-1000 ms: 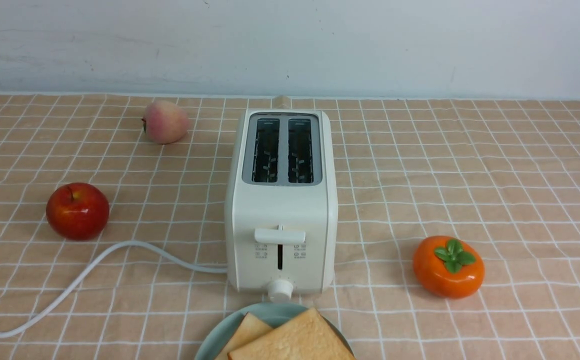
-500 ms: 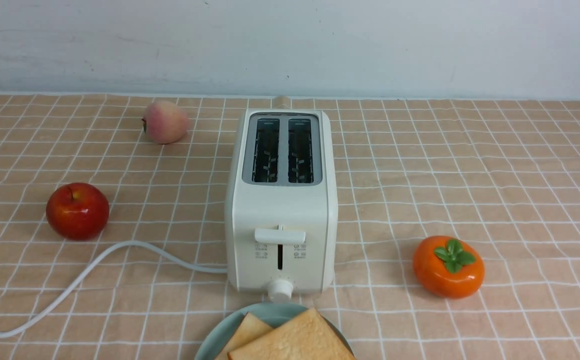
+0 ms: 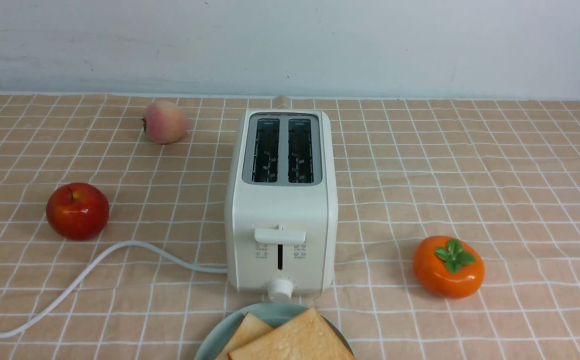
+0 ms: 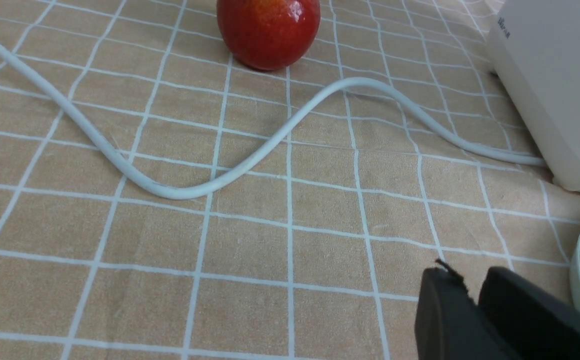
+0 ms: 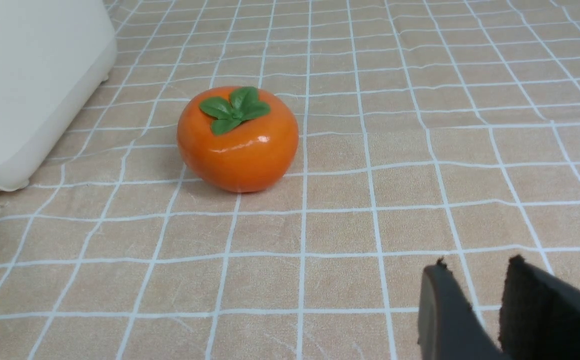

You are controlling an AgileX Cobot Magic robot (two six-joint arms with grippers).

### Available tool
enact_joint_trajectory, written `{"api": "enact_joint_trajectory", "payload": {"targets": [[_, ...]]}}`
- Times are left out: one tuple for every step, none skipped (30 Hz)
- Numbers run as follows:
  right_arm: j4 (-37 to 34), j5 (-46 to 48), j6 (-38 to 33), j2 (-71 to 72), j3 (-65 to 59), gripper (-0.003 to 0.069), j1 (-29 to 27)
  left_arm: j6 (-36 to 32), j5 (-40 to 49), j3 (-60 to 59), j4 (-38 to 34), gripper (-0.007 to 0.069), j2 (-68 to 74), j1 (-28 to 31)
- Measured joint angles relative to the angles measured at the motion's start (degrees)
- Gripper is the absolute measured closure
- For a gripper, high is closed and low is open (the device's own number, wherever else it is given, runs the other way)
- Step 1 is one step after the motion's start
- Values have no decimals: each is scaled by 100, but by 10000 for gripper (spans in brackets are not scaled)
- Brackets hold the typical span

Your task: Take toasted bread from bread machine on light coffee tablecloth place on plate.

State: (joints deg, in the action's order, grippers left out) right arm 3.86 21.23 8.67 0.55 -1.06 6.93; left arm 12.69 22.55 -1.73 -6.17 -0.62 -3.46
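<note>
Nothing has shifted over the last second, so I judge the job finished. Nearest me, at six o'clock, the toasted bread (image 3: 290,339), two slices overlapping, lies on the plate (image 3: 218,336). My left hand (image 4: 475,300) and right hand (image 5: 487,300) hover low over the light coffee tablecloth (image 3: 470,175), fingers nearly closed on nothing. Just beyond the plate, the bread machine (image 3: 281,210) shows both slots empty. Apple (image 3: 77,210) at nine, persimmon (image 3: 448,266) at three, peach (image 3: 165,121) farthest, about eleven.
</note>
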Motion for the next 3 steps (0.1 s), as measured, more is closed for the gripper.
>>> {"api": "enact_joint_trajectory", "payload": {"targets": [[0, 0, 0, 0, 0, 468, 0, 0, 0, 0, 0, 522, 0, 0], [0, 0, 0, 0, 0, 466, 0, 0, 0, 0, 0, 519, 0, 0], [0, 0, 0, 0, 0, 464, 0, 0, 0, 0, 0, 518, 0, 0]]}}
